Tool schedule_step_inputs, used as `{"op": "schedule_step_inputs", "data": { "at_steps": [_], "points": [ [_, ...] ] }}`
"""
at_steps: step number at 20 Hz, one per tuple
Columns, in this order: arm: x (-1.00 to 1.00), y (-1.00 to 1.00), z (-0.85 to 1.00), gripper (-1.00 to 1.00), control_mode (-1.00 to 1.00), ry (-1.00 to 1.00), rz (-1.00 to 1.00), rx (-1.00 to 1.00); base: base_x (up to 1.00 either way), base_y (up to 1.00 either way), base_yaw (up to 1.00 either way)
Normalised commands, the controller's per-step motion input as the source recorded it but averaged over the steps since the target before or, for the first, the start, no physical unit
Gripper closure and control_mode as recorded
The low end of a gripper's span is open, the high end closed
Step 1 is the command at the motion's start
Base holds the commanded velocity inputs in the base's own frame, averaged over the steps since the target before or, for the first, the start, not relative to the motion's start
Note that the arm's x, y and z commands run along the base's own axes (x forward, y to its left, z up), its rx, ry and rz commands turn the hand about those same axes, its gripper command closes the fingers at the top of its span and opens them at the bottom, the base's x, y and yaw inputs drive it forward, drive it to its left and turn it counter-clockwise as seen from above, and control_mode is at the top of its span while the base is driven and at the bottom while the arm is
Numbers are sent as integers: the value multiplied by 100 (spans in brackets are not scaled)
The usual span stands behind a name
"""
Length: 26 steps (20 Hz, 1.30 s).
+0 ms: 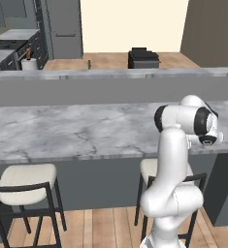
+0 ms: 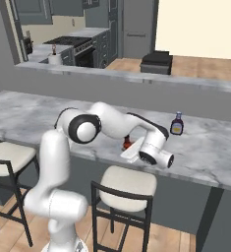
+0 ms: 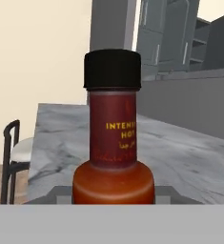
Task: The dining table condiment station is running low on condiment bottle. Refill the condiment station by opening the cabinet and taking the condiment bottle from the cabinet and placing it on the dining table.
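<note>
That condiment bottle [image 3: 113, 138] looks light, stiff and smooth-sided, probably glass or hard plastic, so it could slip or tip; the wide lower body beats the narrow neck as a place to grip. It fills the centre of the hand view, and a red sliver [image 2: 127, 143] shows mid-frame above the dining table [image 2: 33, 115]. The arm bends low, wrist turned sideways. Jaws hidden; I cannot tell whether they pinch it.

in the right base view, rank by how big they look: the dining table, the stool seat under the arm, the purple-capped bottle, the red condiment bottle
1. dining table, by far the largest.
2. stool seat.
3. purple-capped bottle.
4. condiment bottle, smallest as seen, but the arm hides most of it, so its rank against the other bottle is unsure.
</note>
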Motion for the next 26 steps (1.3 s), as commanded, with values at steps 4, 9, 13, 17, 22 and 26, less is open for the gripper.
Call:
{"op": "schedule_step_inputs", "data": {
  "at_steps": [4,9,13,17,22,26],
  "points": [
    [20,0,-20,100,-100,0,0,0,0,0,0],
    [29,0,-17,100,-100,-1,0,0,0,0,0],
    [31,0,-1,100,-100,-8,0,0,0,0,0],
    [6,0,-3,100,-100,-12,0,0,0,0,0],
    [6,0,-15,100,-100,-7,0,0,0,0,0],
    [10,0,-13,-100,-100,0,0,0,0,0,0]
  ]
}}
